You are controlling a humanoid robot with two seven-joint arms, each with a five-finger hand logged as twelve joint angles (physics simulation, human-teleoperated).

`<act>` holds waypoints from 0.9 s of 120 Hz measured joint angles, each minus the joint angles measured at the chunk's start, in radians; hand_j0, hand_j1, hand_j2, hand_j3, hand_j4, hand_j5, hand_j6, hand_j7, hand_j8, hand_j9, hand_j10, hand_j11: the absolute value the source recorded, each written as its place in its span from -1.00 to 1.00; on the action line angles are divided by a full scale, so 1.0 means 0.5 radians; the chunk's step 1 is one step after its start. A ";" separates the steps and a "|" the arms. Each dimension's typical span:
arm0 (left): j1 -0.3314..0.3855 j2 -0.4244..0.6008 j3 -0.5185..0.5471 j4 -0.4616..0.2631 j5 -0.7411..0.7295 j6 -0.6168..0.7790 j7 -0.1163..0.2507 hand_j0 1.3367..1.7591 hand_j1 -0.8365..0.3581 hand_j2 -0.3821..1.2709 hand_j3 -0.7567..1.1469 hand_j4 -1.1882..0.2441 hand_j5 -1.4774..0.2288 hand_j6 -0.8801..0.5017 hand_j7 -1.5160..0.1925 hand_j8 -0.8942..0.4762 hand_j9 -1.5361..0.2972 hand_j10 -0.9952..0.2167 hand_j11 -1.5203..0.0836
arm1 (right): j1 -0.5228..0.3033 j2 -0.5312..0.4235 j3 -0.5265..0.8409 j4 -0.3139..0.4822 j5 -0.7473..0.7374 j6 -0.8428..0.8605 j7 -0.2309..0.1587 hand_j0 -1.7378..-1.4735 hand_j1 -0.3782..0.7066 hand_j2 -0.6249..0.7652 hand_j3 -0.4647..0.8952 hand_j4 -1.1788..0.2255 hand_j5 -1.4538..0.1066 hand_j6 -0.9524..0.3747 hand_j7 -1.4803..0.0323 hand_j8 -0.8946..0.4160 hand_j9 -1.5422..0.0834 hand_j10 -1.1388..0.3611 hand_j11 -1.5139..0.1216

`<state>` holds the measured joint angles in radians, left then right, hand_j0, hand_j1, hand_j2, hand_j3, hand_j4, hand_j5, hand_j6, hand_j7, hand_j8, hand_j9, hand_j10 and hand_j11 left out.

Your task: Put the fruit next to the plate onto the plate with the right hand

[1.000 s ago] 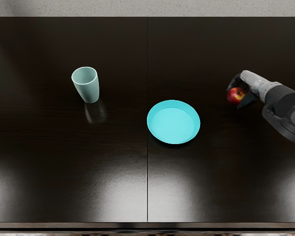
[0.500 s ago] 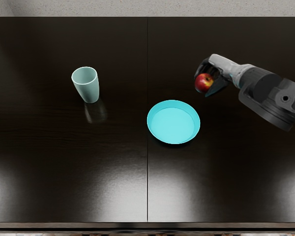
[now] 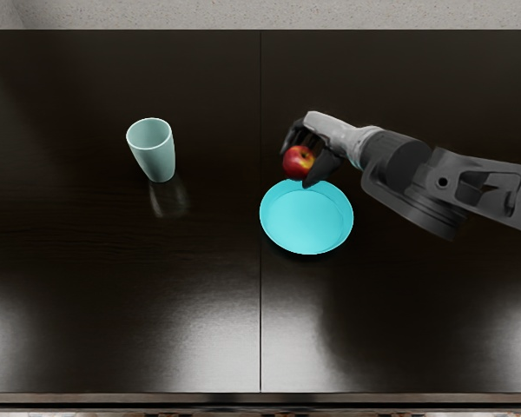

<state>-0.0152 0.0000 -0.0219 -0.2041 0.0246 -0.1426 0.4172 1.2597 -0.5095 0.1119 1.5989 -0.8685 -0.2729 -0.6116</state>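
Just above the centre of the frame, at the upper edge of the plate (image 3: 306, 219), my right hand (image 3: 317, 139) is clenched around the apple (image 3: 298, 162), gripping it from above, with the arm reaching in from the right edge. The apple hangs over the plate's far rim, clear of the tabletop (image 3: 113, 304) as far as I can judge, and is not yet on the plate. I take this as the carrying step, close to its end. Next I need to bring the apple toward the plate's middle, lower it onto the blue surface, and only then loosen my grip so it does not roll over the low rim. A pale green cup (image 3: 151, 149) stands upright in the upper left, well apart from the plate, and I see nothing in the way. My left arm does not show.
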 joint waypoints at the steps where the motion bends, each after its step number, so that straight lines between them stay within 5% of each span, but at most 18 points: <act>1: 0.000 0.000 0.000 0.000 0.000 0.000 0.000 0.52 0.97 -0.54 -0.21 0.65 0.72 0.26 0.76 0.29 0.66 0.63 0.88 | -0.004 0.004 -0.001 0.000 0.000 -0.002 0.000 -0.35 0.21 0.13 -0.32 -0.12 -0.38 -0.14 -0.28 -0.35 -0.27 -0.43 -0.31; 38: 0.000 0.000 0.000 0.000 0.000 0.000 0.000 0.52 0.97 -0.54 -0.21 0.65 0.72 0.26 0.76 0.29 0.66 0.63 0.88 | -0.139 0.047 -0.014 0.003 -0.034 -0.037 -0.001 -0.34 0.20 0.12 -0.32 -0.11 -0.40 -0.12 -0.30 -0.34 -0.29 -0.45 -0.33; 66: 0.000 0.000 0.000 0.000 0.000 0.000 0.000 0.52 0.97 -0.54 -0.21 0.65 0.72 0.26 0.76 0.29 0.66 0.63 0.88 | -0.138 0.036 0.003 0.013 -0.030 -0.044 0.001 -0.38 -0.56 -0.03 -0.32 0.41 0.44 0.24 0.54 0.12 0.50 0.19 0.46; 90: 0.003 0.000 -0.001 0.000 0.000 0.000 0.000 0.52 0.97 -0.54 -0.21 0.65 0.72 0.26 0.76 0.29 0.66 0.63 0.88 | -0.219 0.043 0.175 0.059 0.096 0.038 0.001 -0.39 -0.80 -0.07 -0.32 0.58 0.70 0.36 0.80 0.27 0.75 0.40 0.70; 108: 0.011 0.000 -0.002 0.000 0.000 0.000 0.000 0.52 0.97 -0.54 -0.20 0.65 0.72 0.26 0.76 0.29 0.66 0.63 0.88 | -0.394 -0.061 0.666 0.153 0.788 0.503 0.001 -0.39 -0.88 -0.09 -0.32 0.63 0.79 0.40 0.88 0.32 0.83 0.46 0.78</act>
<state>-0.0099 0.0000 -0.0228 -0.2040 0.0245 -0.1427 0.4172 1.0627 -0.5399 0.4451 1.6753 -0.4747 -0.0216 -0.6109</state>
